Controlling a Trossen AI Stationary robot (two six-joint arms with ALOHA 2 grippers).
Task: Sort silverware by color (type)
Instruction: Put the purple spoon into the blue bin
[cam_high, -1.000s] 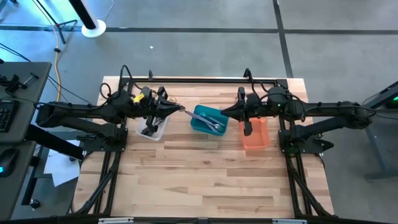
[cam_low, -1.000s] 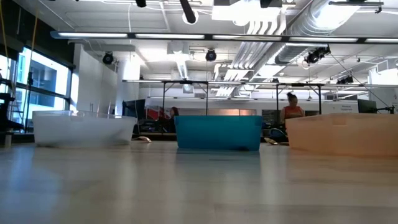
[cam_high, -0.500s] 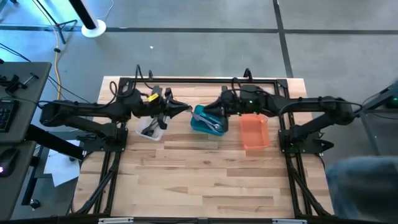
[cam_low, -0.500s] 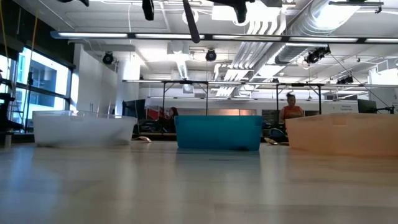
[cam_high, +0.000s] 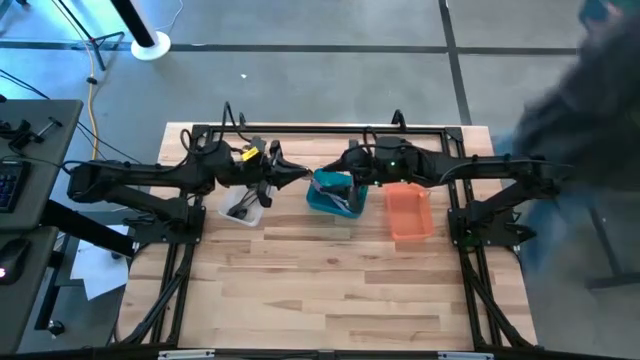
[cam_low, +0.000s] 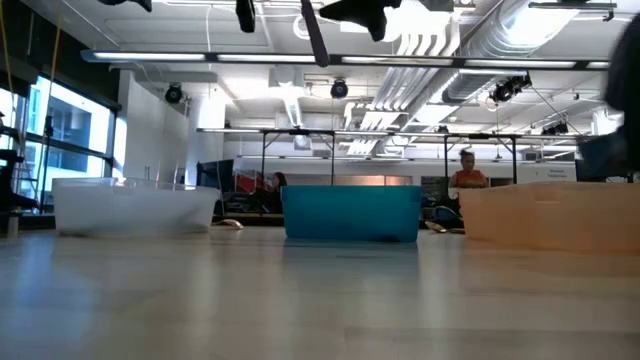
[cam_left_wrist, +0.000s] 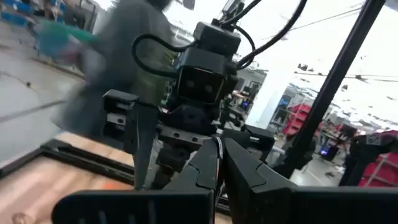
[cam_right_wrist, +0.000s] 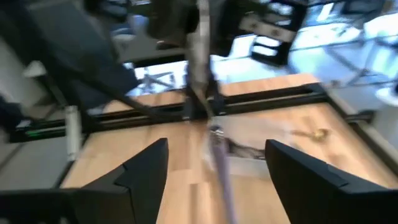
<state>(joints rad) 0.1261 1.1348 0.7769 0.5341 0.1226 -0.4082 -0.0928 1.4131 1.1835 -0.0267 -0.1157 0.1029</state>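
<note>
My left gripper is shut on a silver utensil, high above the left end of the teal bin. My right gripper faces it from the right, open, a finger on either side of the utensil's free end without touching it. In the low view the utensil slants down well above the teal bin. Silver utensils lie in the teal bin and dark ones in the clear bin. My left gripper pinches one end of the silver utensil between its two shut fingers. The fingers point toward the table's right. The utensil sticks out past the fingertips and slants downward, lifted clear of the bins and the table.
An orange bin stands right of the teal one. The black frame rail runs along the far edge. A blurred person moves past the table's far right corner. Bare wood fills the near half.
My right gripper has moved from above the teal bin's right edge toward the table's left, up to the left gripper over the teal bin, and has opened. My left gripper has shifted slightly right with the utensil. A person has come into view at the right.
</note>
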